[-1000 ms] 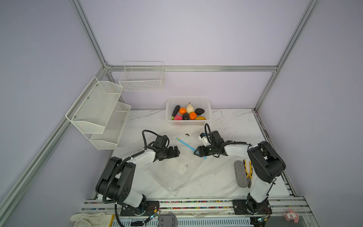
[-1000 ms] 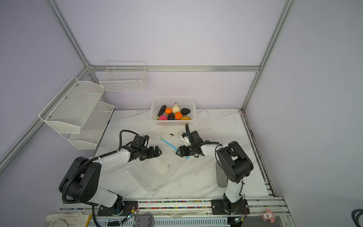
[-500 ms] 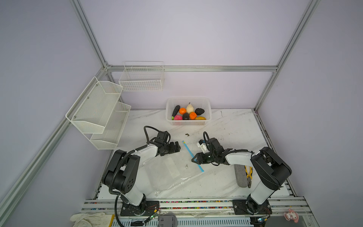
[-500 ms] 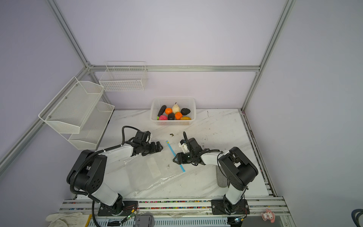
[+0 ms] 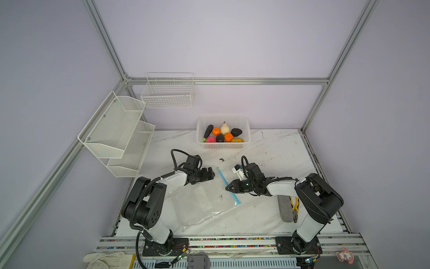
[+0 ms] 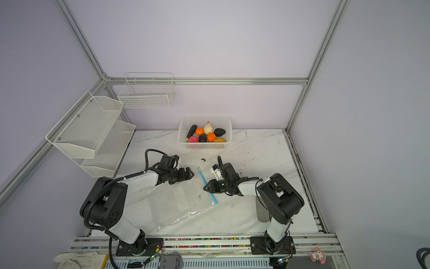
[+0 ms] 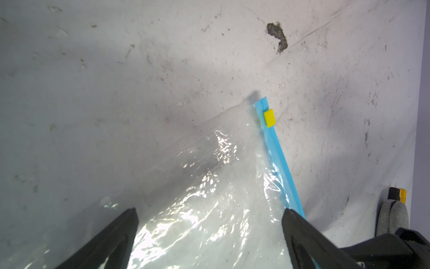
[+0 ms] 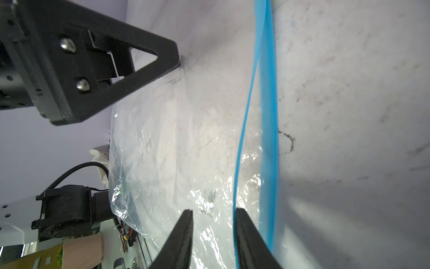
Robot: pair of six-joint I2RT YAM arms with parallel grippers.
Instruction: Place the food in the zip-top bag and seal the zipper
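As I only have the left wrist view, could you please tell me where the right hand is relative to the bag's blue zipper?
Observer: In a top view the right hand sits at the zipper, about midway along it.
Operator: Thank you. Is the mouth open there?
Observer: In the right wrist view the two blue lips are parted, and the raised lip runs beside one finger's inner edge.
Operator: And where is the food?
Observer: The food lies in the white basket at the back of the table.
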